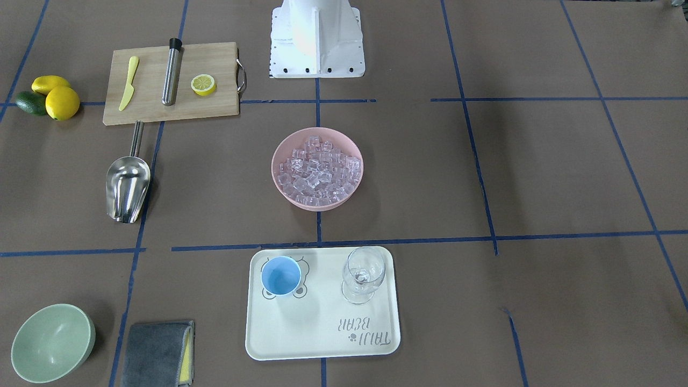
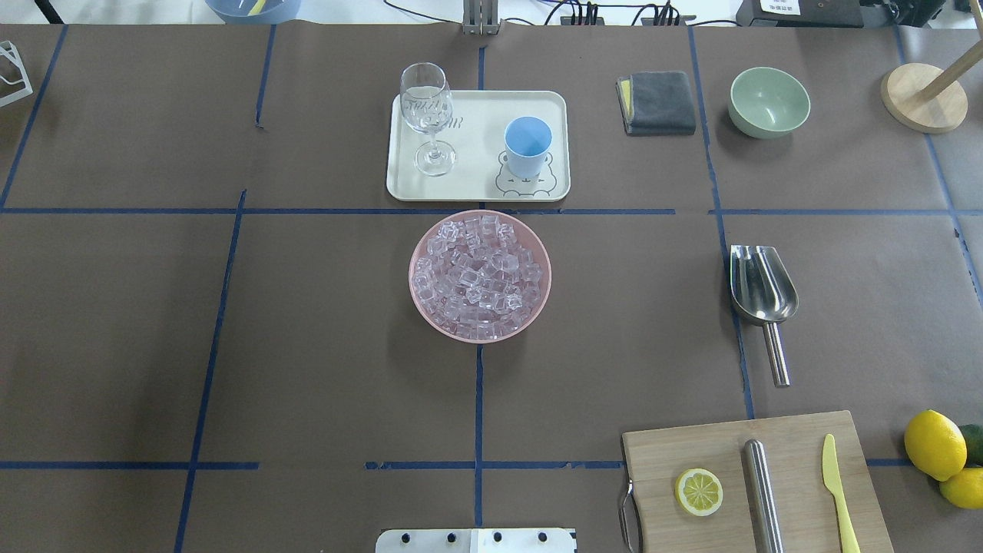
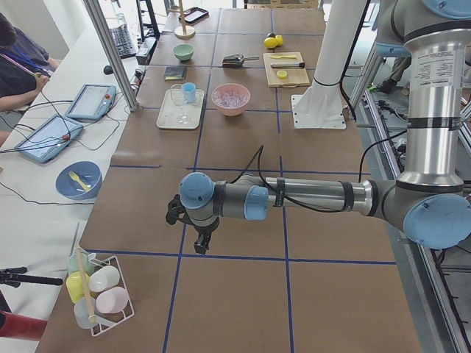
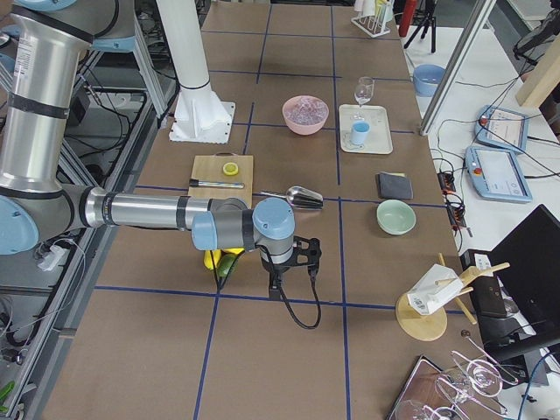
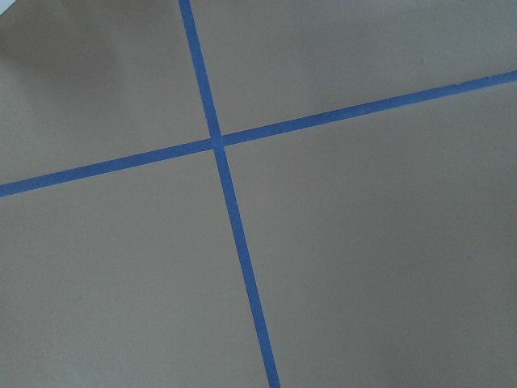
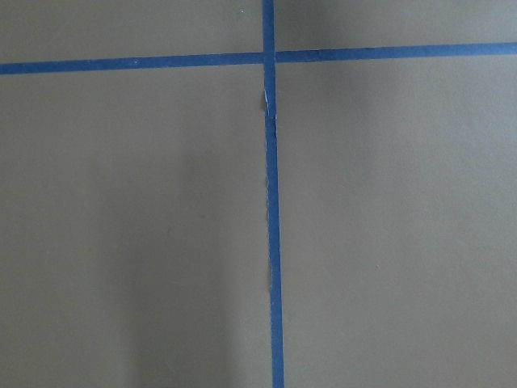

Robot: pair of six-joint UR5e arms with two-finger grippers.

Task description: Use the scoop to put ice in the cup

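Observation:
The ice (image 1: 317, 169) is a heap of clear cubes in a pink bowl (image 2: 419, 303) at the table's middle. The light-blue cup (image 1: 281, 275) stands upright and empty on a cream tray (image 2: 476, 184) beyond the bowl. The steel scoop (image 2: 762, 288) lies flat on the table at my right side, handle toward me. My left gripper (image 3: 199, 246) shows only in the left side view, far from these things. My right gripper (image 4: 278, 287) shows only in the right side view, near the lemons. Both are open. Both wrist views show only table paper and blue tape.
A stemmed glass (image 2: 427, 115) stands on the tray beside the cup. A wooden board (image 2: 756, 484) holds a lemon half, a steel cylinder and a yellow knife. Lemons (image 2: 935, 444), a green bowl (image 2: 769, 101) and a grey cloth (image 2: 657, 101) lie at my right.

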